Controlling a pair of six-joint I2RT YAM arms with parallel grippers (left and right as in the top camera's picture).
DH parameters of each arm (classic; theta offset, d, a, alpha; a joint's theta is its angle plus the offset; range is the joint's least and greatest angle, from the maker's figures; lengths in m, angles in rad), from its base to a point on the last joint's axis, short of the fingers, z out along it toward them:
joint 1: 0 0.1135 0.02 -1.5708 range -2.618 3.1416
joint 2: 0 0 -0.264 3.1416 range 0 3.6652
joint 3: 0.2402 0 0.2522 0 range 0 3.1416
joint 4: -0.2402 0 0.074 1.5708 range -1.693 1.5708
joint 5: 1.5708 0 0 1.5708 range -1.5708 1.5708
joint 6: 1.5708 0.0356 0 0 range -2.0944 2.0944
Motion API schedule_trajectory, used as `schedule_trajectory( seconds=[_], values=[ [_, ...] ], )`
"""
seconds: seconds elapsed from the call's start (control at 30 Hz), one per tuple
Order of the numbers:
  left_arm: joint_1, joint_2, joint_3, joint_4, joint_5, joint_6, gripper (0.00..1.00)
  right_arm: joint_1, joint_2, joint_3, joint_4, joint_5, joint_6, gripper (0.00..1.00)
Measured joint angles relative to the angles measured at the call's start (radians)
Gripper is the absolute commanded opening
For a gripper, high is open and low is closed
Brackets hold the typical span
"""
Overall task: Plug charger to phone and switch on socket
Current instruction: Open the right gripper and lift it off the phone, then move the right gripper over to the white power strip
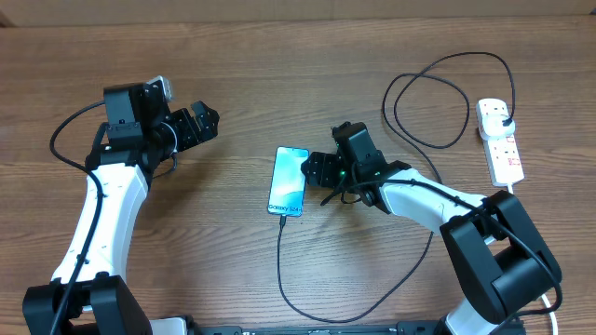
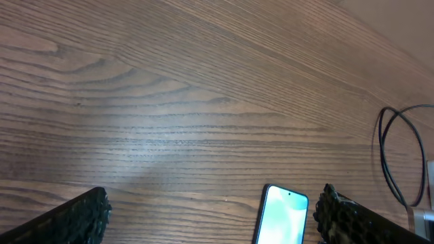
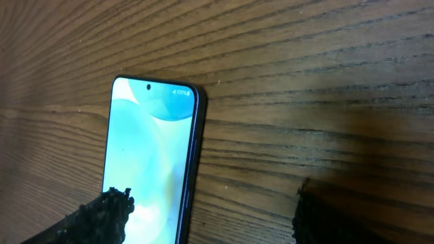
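Right gripper (image 1: 314, 174), jaws apart w/ one finger over phone (image 1: 289, 180) at table (image 1: 233, 56) centre, could nudge it & pop charger (image 1: 280, 251) tip loose.

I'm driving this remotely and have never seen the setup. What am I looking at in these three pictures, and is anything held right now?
Two robot arms stand at a wooden table. The wide picture looks down from above; the other two come from cameras on each wrist. The left end effector is open, holding nothing, well apart from the phone. The right end effector is open beside the phone, holding nothing. The charger runs from the phone's bottom edge around to the socket at the right.
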Motion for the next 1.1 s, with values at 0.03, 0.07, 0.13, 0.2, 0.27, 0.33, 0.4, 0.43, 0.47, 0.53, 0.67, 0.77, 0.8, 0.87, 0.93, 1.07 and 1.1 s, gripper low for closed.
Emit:
schedule_trajectory(
  seconds=[0.03,0.07,0.13,0.2,0.27,0.33,0.4,0.43,0.47,0.53,0.67,0.77,0.8,0.87,0.93,1.07,1.1],
  values=[
    [0.000,0.000,0.000,0.000,0.000,0.000,1.00,0.000,0.000,0.000,0.000,0.000,0.000,0.84],
    [0.000,0.000,0.000,0.000,0.000,0.000,0.99,0.000,-0.001,0.000,0.000,0.000,-0.001,0.84],
    [0.000,0.000,0.000,0.000,0.000,0.000,1.00,0.000,-0.002,0.000,0.000,-0.001,0.000,0.86],
    [0.000,0.000,0.000,0.000,0.000,0.000,1.00,0.000,-0.002,0.000,0.000,-0.002,-0.001,0.86],
    [0.000,0.000,0.000,0.000,0.000,0.000,1.00,0.000,-0.003,0.000,0.000,-0.003,-0.001,0.87],
    [0.000,0.000,0.000,0.000,0.000,0.000,1.00,0.000,-0.003,0.000,0.000,-0.003,-0.001,0.87],
    [0.000,0.000,0.000,0.000,0.000,0.000,1.00,0.000,-0.004,0.000,-0.001,-0.001,-0.001,0.90],
    [0.000,0.000,0.000,0.000,0.000,0.000,1.00,0.000,-0.004,0.000,-0.001,-0.001,-0.001,0.90],
    [0.000,0.000,0.000,0.000,0.000,0.000,1.00,0.000,-0.005,0.000,0.000,-0.002,0.000,0.91],
    [0.000,0.000,0.000,0.000,0.000,0.000,0.99,0.000,-0.006,0.000,-0.001,-0.001,0.000,0.93],
    [0.000,0.000,0.000,0.000,0.000,0.000,1.00,0.000,-0.008,0.001,-0.005,0.001,-0.002,0.93],
    [0.000,0.000,0.000,0.000,0.000,0.000,0.99,0.000,-0.014,0.001,-0.022,0.005,-0.002,0.93],
    [0.000,0.000,0.000,0.000,0.000,0.000,1.00,0.000,-0.019,0.001,-0.034,0.010,-0.002,0.93],
    [0.000,0.000,0.000,0.000,0.000,0.000,1.00,0.000,-0.029,0.001,-0.060,0.018,-0.002,0.94],
    [0.000,0.000,0.000,0.000,0.000,0.000,0.99,0.000,-0.042,0.000,-0.087,0.025,-0.001,0.94],
    [0.000,0.000,0.000,0.000,0.000,0.000,0.99,0.000,-0.080,-0.014,-0.135,0.032,0.000,0.95],
    [0.000,0.000,0.000,0.000,0.000,0.000,0.99,0.000,-0.103,-0.016,-0.150,0.035,0.000,0.95]
  ],
)
